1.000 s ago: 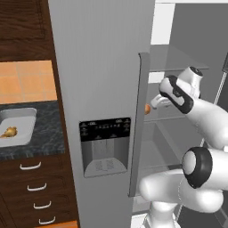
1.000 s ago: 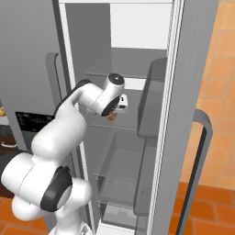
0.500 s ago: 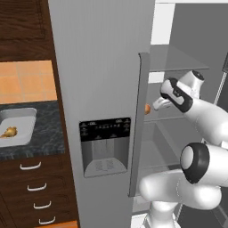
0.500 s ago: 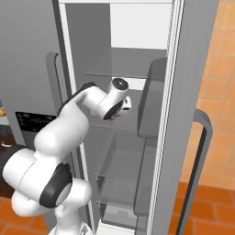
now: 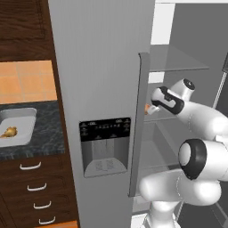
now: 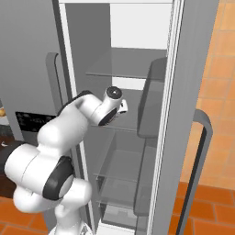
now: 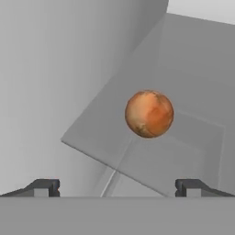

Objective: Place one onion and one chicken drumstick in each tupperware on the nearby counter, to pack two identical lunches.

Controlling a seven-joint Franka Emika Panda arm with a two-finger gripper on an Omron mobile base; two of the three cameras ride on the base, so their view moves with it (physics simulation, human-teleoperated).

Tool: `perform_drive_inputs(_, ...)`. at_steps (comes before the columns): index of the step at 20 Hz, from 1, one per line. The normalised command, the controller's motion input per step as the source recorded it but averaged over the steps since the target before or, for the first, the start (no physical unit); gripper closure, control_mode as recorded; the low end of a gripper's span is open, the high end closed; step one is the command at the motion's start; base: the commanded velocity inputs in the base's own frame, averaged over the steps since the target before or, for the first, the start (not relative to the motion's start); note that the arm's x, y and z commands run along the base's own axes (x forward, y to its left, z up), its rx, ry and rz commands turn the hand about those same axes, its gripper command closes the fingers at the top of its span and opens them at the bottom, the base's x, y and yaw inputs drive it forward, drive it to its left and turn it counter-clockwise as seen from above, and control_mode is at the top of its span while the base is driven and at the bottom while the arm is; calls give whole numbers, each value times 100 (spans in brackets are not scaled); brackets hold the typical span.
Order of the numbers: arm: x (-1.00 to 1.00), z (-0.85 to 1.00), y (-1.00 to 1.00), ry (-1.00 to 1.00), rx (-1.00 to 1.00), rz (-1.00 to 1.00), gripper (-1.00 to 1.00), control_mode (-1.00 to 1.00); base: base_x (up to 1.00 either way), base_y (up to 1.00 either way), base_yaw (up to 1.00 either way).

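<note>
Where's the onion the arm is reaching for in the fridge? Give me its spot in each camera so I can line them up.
Left base view: the onion peeks out as an orange sliver beside the fridge door handle, just ahead of the gripper.
Right base view: I cannot make it out; the arm covers that spot.
Hand view: onion right of centre, on the glass shelf.
Shared landmark: that shelf.

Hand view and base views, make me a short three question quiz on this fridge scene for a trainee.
1. True or false: the gripper is shut on the onion.
2. In the left base view, what lies in the tupperware on the counter? A) an onion B) a chicken drumstick C) a toaster
3. Fill in: the onion rests on a glass ____ inside the fridge.

Key: 1 false, the fingers stand apart with the onion ahead of them. 2 B. 3 shelf.
</note>
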Motion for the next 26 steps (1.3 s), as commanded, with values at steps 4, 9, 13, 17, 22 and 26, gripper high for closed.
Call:
perform_drive_inputs(4,28,0,0,0,0,6,-100,-100,0,0,0)
perform_drive_inputs(9,17,-1,0,0,0,0,-100,-100,0,0,0)
perform_drive_inputs(13,28,-2,2,2,-6,-1,-100,-100,0,0,0)
perform_drive_inputs(17,9,-3,0,0,-9,-2,-100,-100,0,0,0)
perform_drive_inputs(22,10,0,0,1,0,1,-100,-100,0,0,0)
perform_drive_inputs(26,18,-13,0,5,0,5,-100,-100,0,0,0)
